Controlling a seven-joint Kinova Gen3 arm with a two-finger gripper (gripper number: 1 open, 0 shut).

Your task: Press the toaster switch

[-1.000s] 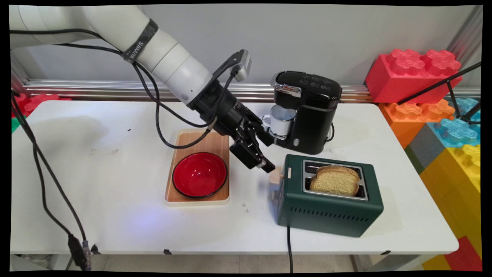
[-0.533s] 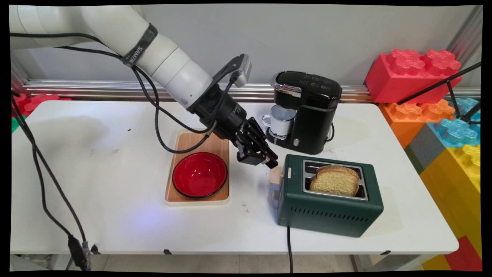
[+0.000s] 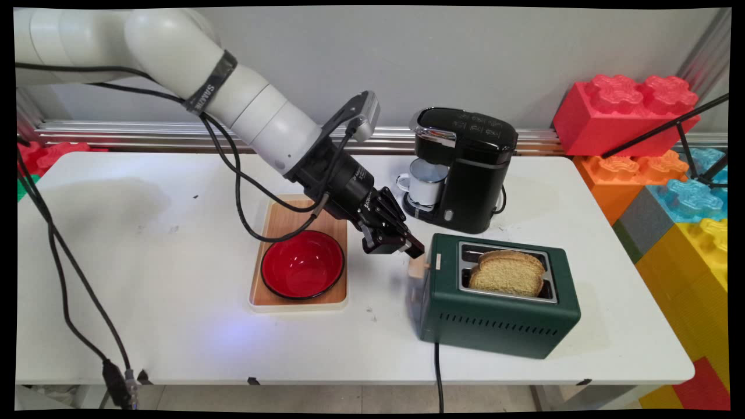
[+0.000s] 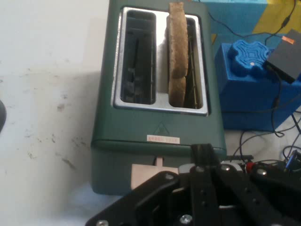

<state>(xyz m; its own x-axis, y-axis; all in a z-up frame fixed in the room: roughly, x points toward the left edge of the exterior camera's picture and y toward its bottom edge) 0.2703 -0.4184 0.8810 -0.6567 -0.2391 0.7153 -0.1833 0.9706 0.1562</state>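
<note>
Gripper (image 3: 408, 248) hangs w/ fingers shut together, nothing between them. Its tip is just above and left of the toaster's tan lever knob (image 3: 417, 269); can't tell if touching. In the hand view the knob (image 4: 143, 175) sits right ahead of the black linkage.

Green two-slot toaster (image 3: 495, 314) stands on the white table (image 3: 145, 291). One bread slice (image 3: 507, 272) is upright in the toaster's nearer slot; the other slot is empty.

Left of the toaster: red bowl (image 3: 302, 263) on a wooden tray (image 3: 302, 215). Behind the toaster: black coffee maker (image 3: 471, 174) w/ a white mug (image 3: 426, 180) under its spout. Right of the toaster, off the table: big toy bricks (image 3: 628, 110).

Writing: small label w/ red print on the toaster's top (image 4: 162, 139), unreadable. Strap lettering on the arm not legible.
</note>
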